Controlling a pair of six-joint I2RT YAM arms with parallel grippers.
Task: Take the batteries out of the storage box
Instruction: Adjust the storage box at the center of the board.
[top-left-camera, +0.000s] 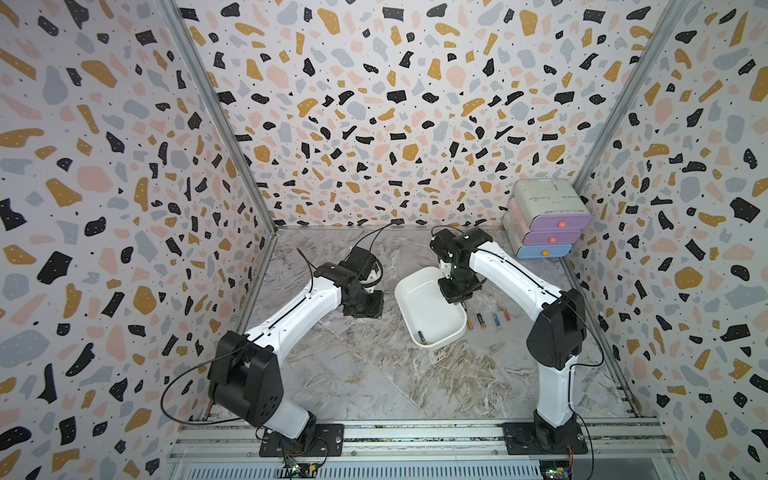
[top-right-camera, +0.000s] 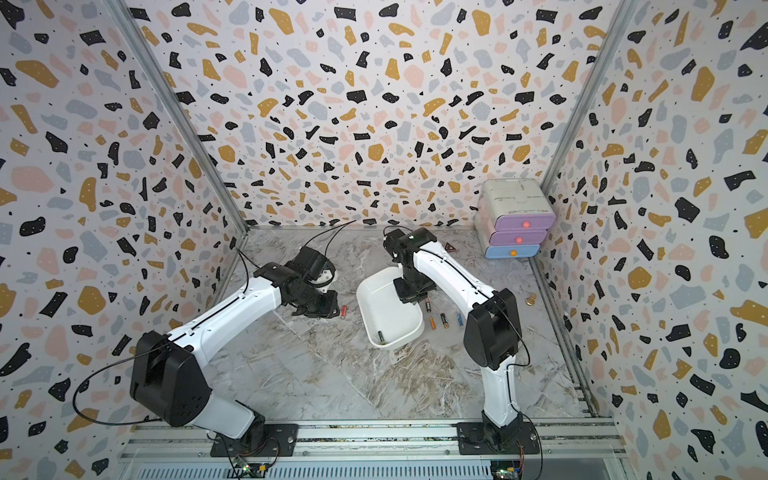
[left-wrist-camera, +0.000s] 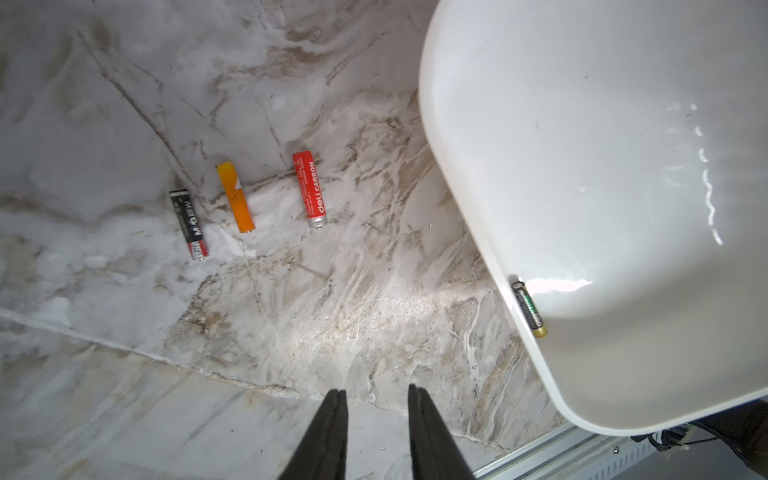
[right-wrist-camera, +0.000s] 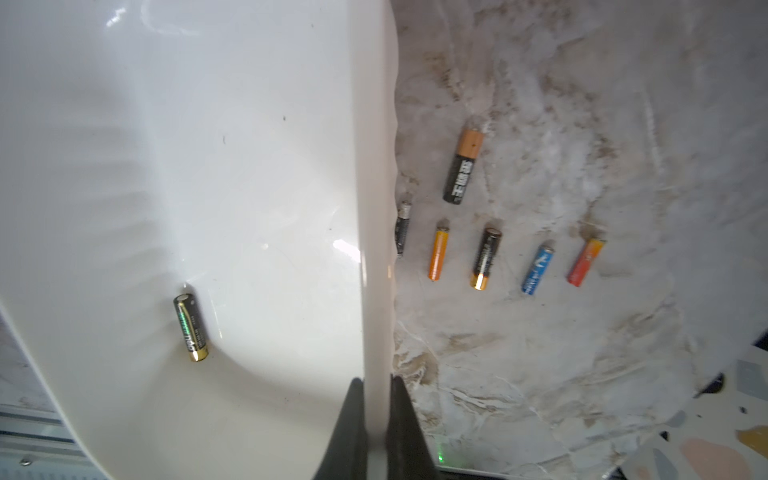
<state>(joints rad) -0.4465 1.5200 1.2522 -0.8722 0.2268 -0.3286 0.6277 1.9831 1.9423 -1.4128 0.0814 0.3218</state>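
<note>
The white storage box (top-left-camera: 432, 320) (top-right-camera: 386, 307) lies in the middle of the table. My right gripper (right-wrist-camera: 377, 380) is shut on its right rim, one finger inside the wall and one outside. One black-and-gold battery (right-wrist-camera: 191, 327) (left-wrist-camera: 529, 309) (top-left-camera: 421, 337) lies inside, against the near wall. Several batteries (right-wrist-camera: 485, 258) lie in a row on the table just right of the box. Black (left-wrist-camera: 189, 224), orange (left-wrist-camera: 235, 197) and red (left-wrist-camera: 310, 189) batteries lie on its left. My left gripper (left-wrist-camera: 376, 392) hangs open and empty over bare table, left of the box.
A pastel purple-and-blue drawer unit (top-left-camera: 544, 220) stands in the back right corner. A small brass knob (top-right-camera: 530, 300) sits by the right wall. Patterned walls close in three sides, and a metal rail (top-left-camera: 415, 436) runs along the front edge.
</note>
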